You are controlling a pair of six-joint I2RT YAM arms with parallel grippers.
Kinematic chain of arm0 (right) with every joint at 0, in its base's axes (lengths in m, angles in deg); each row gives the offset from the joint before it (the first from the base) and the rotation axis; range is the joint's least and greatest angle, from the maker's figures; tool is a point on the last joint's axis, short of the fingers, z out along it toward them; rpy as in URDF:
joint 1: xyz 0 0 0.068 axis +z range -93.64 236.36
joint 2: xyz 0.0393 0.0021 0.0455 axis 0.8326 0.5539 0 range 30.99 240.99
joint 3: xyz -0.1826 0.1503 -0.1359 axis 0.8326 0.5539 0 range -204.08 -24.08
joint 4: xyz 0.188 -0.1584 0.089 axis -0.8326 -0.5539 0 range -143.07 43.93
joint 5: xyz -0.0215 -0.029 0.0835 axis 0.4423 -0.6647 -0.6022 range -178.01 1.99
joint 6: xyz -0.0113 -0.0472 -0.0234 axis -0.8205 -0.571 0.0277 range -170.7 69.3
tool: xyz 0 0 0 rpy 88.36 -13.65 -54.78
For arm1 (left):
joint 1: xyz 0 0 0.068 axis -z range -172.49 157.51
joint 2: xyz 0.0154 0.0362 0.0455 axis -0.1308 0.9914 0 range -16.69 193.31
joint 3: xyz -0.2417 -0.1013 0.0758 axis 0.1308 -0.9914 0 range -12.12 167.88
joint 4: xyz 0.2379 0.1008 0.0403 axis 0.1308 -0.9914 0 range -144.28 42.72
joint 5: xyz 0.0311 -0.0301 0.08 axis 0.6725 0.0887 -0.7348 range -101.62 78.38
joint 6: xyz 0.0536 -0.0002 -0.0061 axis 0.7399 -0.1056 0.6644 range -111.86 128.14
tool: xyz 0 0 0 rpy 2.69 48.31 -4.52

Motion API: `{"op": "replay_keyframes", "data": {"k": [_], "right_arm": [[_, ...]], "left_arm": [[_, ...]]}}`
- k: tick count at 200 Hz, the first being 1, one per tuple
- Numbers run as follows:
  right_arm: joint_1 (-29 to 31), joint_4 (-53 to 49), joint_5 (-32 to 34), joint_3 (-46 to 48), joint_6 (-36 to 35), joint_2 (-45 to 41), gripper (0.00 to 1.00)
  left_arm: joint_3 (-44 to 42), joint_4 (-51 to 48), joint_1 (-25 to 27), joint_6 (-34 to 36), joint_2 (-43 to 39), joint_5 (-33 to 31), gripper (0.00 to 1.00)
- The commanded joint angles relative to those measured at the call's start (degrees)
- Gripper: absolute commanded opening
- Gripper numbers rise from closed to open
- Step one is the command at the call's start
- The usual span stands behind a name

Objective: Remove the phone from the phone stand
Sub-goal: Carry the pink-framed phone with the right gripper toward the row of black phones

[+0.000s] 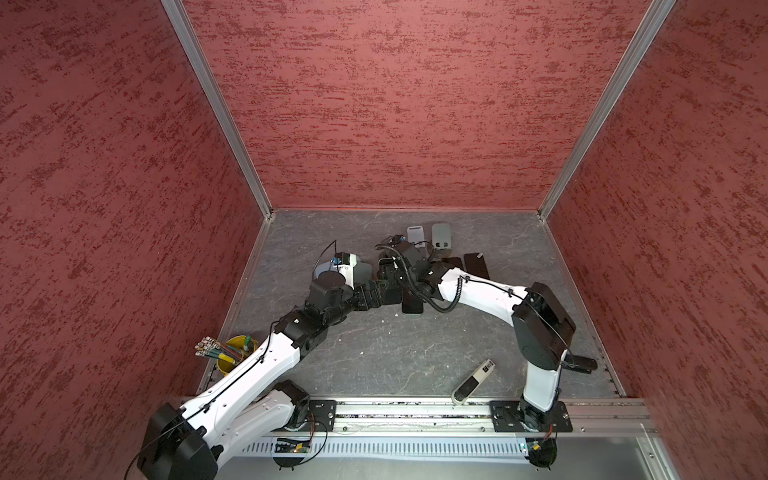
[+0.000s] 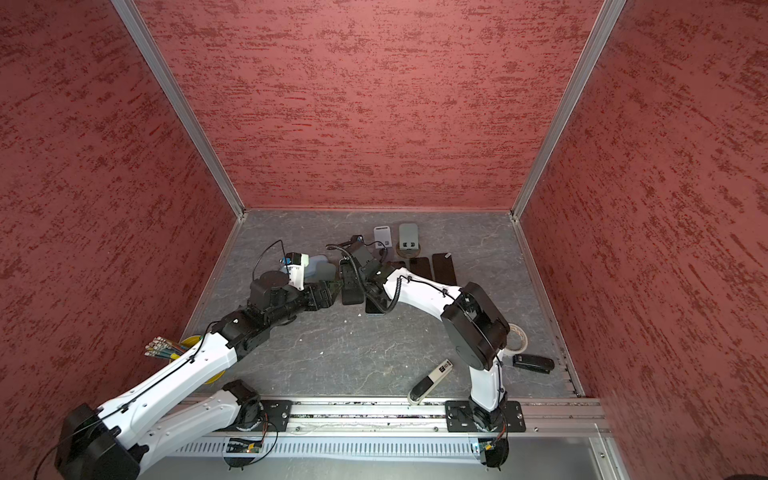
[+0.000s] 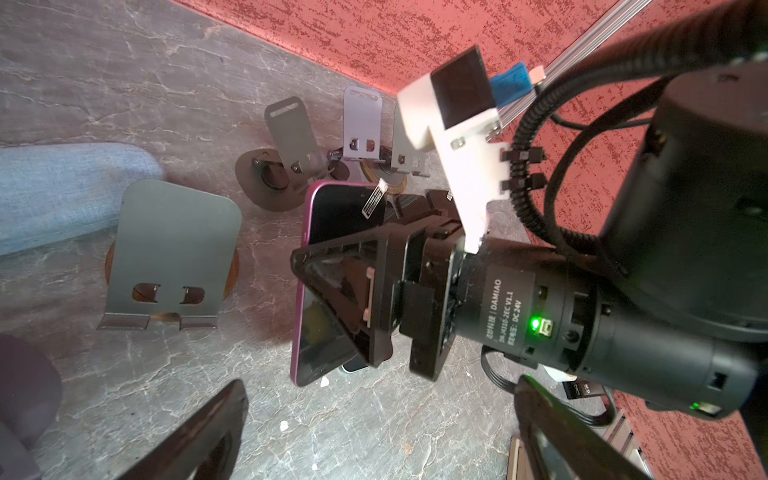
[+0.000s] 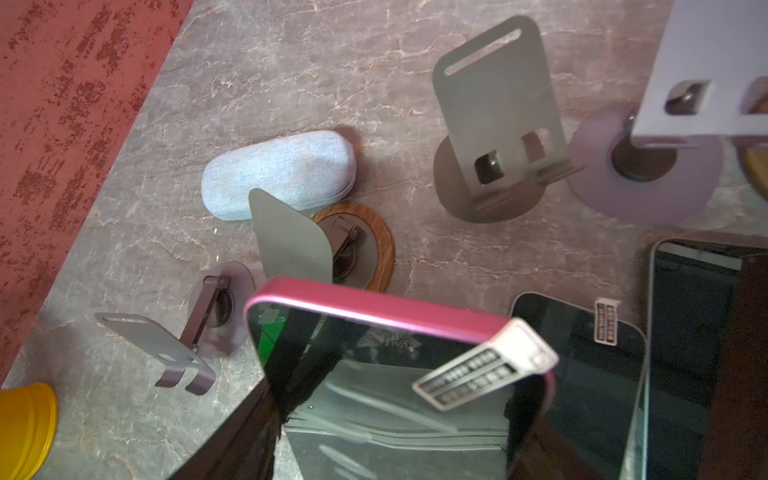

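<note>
The phone (image 4: 395, 374) has a pink rim, a dark screen and a barcode tag. My right gripper (image 4: 399, 436) is shut on it across its width and holds it tilted over the table (image 3: 332, 232), clear of every stand. The nearest phone stand (image 3: 170, 253), a grey plate on a wooden round base (image 4: 291, 241), stands empty beside it. My left gripper (image 3: 378, 436) is open and empty, with bare table between its fingers, just left of the held phone in both top views (image 1: 376, 293) (image 2: 328, 295). The right gripper (image 1: 390, 274) largely hides the phone from above.
Several more empty stands (image 3: 291, 137) (image 1: 441, 237) crowd the back. Other phones lie flat (image 1: 412, 305) (image 2: 444, 268). A blue-grey case (image 4: 278, 174) lies left of the stands. A yellow pen cup (image 1: 232, 353), a white remote (image 1: 473, 380), a stapler (image 2: 533, 363) and a tape roll (image 2: 517, 336) sit nearer the front.
</note>
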Motion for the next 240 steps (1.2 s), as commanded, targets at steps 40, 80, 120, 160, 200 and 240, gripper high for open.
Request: {"op": "replay_keyframes", "data": {"k": [40,80,120,160,200,240], "right_arm": [[-0.2,0.7,-2.2,1.3,0.9,-1.0,0.53],[-0.2,-1.0,-2.2,0.1,-0.1,-0.4,0.53],[-0.2,-1.1,-3.6,-0.9,1.0,1.8,0.53],[-0.2,-1.0,-5.1,-1.8,1.9,4.1,0.53],[-0.3,-0.8,-5.4,-1.9,2.8,5.1,0.54],[-0.2,-0.4,-6.1,-2.3,3.4,6.1,0.54]], "left_arm": [[0.7,2.4,0.5,1.0,1.2,-0.8,1.0],[0.6,2.4,0.5,1.1,1.3,-0.8,1.0],[0.5,2.4,0.5,1.2,1.2,-1.1,1.0],[0.3,2.8,0.5,1.4,1.4,-1.4,1.0],[0.3,2.5,0.5,1.9,1.0,-1.4,1.0],[0.3,2.3,0.5,2.2,0.9,-1.4,1.0]]}}
